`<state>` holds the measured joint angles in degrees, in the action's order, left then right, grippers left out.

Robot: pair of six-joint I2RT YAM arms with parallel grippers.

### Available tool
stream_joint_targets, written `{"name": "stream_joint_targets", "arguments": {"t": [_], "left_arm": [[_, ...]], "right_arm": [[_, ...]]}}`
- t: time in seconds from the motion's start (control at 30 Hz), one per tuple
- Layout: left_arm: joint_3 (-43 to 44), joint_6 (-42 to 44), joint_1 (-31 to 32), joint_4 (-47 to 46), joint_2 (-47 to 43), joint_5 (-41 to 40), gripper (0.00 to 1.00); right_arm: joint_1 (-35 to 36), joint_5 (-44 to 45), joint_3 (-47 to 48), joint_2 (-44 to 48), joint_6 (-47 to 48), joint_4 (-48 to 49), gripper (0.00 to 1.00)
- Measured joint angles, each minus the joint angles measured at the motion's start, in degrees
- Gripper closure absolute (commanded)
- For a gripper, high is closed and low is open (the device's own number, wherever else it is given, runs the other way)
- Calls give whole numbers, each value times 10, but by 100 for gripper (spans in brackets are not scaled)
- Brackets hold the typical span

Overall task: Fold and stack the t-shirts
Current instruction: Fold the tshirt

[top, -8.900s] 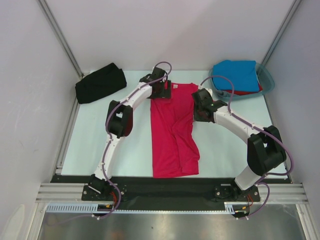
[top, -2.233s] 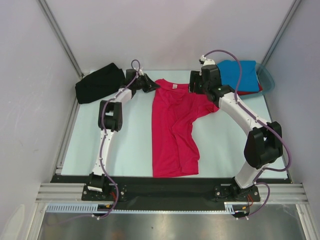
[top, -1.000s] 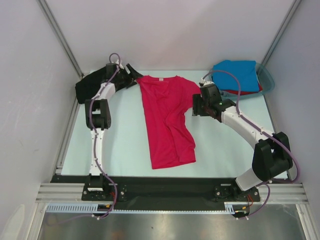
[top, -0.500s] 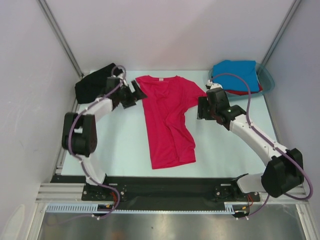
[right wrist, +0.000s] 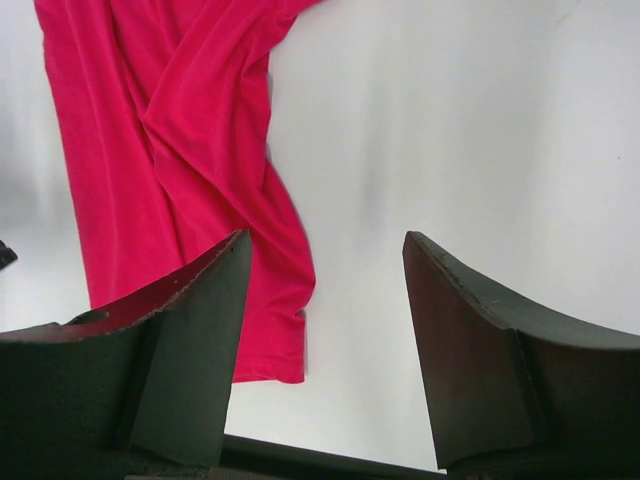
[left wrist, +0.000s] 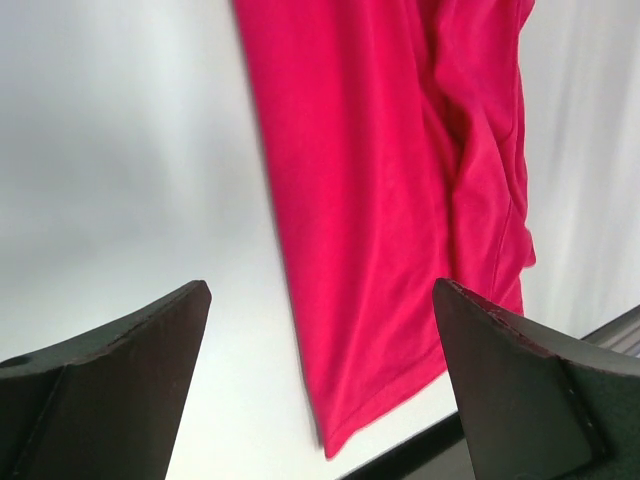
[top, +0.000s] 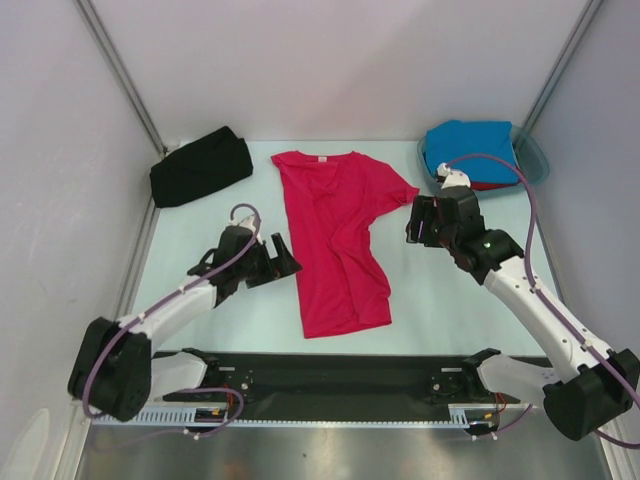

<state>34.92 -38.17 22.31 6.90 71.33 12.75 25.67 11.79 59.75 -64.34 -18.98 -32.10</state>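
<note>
Pale mint table (top: pixel 430 300) inside a white-walled enclosure: the crimson-pink short-sleeved cloth t-shirt (top: pixel 335 240) is now laid lengthwise at centre, its small white neck label (top: pixel 322 158) at the far end and its hem towards the arm bases. Vs a second ago, the far-left shoulder has been let go by the L gripper (top: pixel 288 264). That gripper has been drawn back to the near side, just beside the shirt's left edge, jaws spread wide w/ nothing btwn them. The R gripper (top: pixel 420 222) has likewise been backed off the right sleeve and is held near it over bare table, jaws part-open and empty. Spreading is thus judged done and the first fold can be started, though creases down the middle may want smoothing. The black folded cloth shirt (top: pixel 200 168) is left at far left. The bright blue t-shirt (top: pixel 470 145) is piled on the red t-shirt (top: pixel 492 184) in the translucent teal plastic tub (top: pixel 538 162). The pink shirt's left sleeve cannot be made out, perhaps tucked under. The red shirt is mostly covered, and the collar is cut off in both wrist views.
</note>
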Motion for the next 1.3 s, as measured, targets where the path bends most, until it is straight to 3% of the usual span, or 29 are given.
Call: {"name": "stream_joint_targets", "arguments": {"t": [0.17,0.6,0.97,1.1,1.2,1.3], "left_arm": [[-40,-19,11,10,-69,-26,0],[-140,-78,43,-45,-78,-3,2],[-131,-138,129,-198,30,18,7],[-127,-152,151,-230,59,23,20],[-127,-158,153,-222,60,17,37],[-128,-158,154,-199,60,7,62]], "right_arm": [[1,3,0,16,-11,-3,32],[7,4,-1,17,-24,-6,33],[11,7,-6,17,-24,-6,32],[12,9,-6,17,-25,-7,32],[12,9,-6,19,-25,-7,32],[12,9,-7,19,-27,-7,32]]}}
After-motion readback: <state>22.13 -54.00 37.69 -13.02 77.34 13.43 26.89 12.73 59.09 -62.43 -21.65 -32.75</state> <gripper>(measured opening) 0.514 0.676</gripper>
